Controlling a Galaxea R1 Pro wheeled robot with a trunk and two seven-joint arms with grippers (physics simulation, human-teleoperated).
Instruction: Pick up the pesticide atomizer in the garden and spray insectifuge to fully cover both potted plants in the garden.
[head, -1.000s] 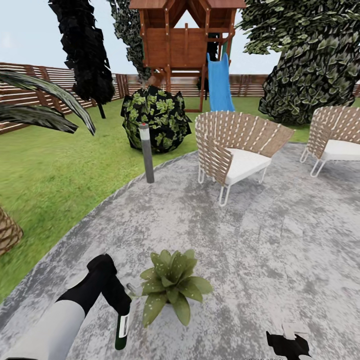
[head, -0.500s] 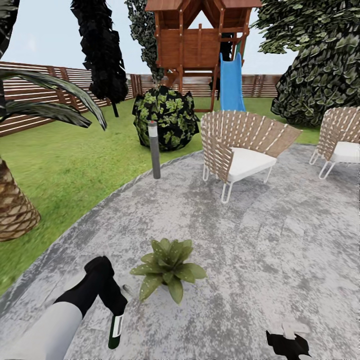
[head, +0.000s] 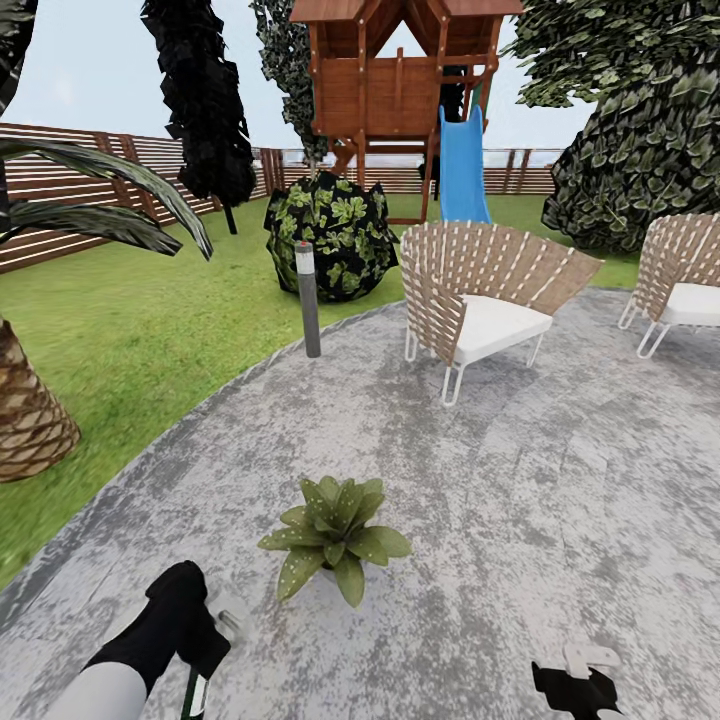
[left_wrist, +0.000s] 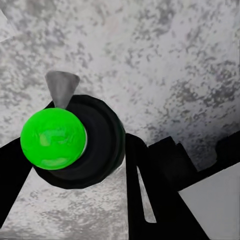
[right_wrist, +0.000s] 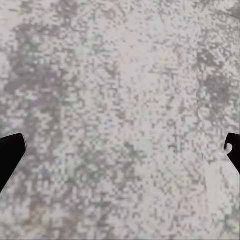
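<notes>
The left gripper (head: 195, 668) is pinched on the pesticide atomizer (head: 194, 694), which hangs from it at the bottom edge of the head view, body down toward the round grey patio (head: 520, 480); in the left wrist view the bottle's green-lit top (left_wrist: 52, 138) sits between the dark fingers (left_wrist: 150, 200), facing the camera, with a small grey cone (left_wrist: 61, 86) showing just past the top, which may be the nozzle or its spray. One potted plant (head: 335, 535), a rosette of pointed green leaves, stands on the patio near its lawn-side edge, just ahead of the held bottle and apart from it. The step in hand looks like spraying this plant: to do it well, the nozzle should be brought above or beside the rosette and aimed at the leaves, not the paving, and swept so that every leaf is covered before moving on. At present the bottle seems to point at bare stone, so the wrist likely needs turning toward the plant. The right gripper (head: 582, 685) hangs low over the patio with its fingertips (right_wrist: 10, 150) spread wide and nothing between them. A white label shows on the bottle in the head view, but no writing or brand on it is legible.
</notes>
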